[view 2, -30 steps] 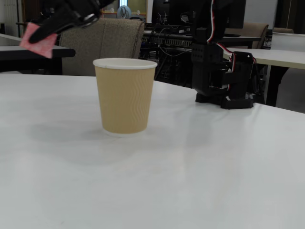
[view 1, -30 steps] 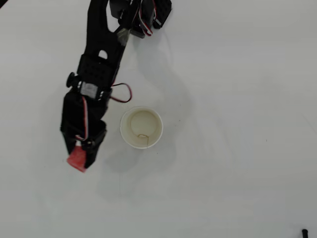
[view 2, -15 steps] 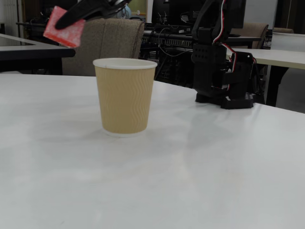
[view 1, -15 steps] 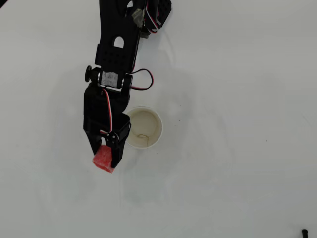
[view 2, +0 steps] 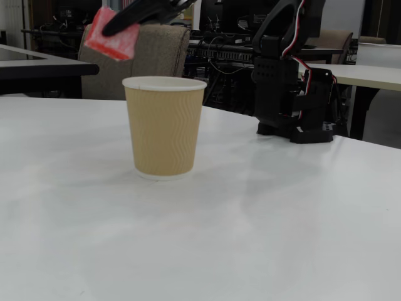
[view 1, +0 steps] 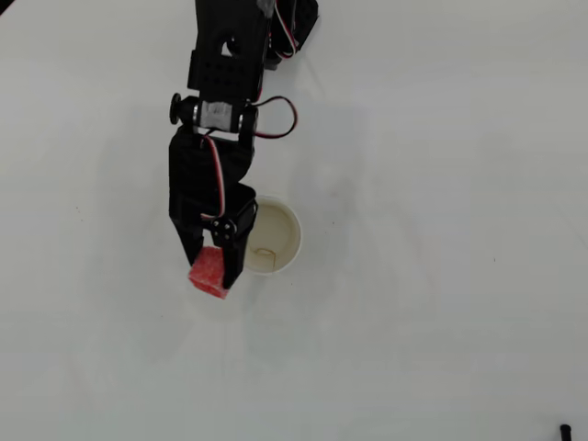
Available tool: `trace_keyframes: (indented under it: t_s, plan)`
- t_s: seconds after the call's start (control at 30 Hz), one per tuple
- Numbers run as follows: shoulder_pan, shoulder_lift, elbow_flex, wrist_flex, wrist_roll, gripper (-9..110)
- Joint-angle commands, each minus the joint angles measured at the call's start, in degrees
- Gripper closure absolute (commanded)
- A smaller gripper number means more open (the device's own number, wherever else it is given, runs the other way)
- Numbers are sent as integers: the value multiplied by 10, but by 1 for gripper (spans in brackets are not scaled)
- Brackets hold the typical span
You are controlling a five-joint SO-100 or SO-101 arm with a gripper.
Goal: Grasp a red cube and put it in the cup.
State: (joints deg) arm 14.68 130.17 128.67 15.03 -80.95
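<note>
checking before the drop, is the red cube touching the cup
Apart. The fixed view shows the red cube, held in the jaws of the gripper, above and left of the cup rim with clear background between them.

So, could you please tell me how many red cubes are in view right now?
1. The red cube is held in the gripper, raised above the table just left of the cup in the overhead view. The cup looks empty inside.

You work at a pale, glossy table (view 2: 263, 238) under soft, even light. Behind it in the fixed view stand a beige upholstered chair (view 2: 156, 59), a dark desk (view 2: 44, 68), and another white table (view 2: 369, 74).
</note>
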Motion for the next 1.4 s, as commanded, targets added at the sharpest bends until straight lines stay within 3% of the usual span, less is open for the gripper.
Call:
trace_keyframes:
  t_s: [0.0, 0.67, 1.37]
  plan:
    - [-3, 46, -8, 5, 6, 98]
    - [-48, 235, 117, 23, 13, 98]
    - [-84, 259, 129, 52, 13, 98]
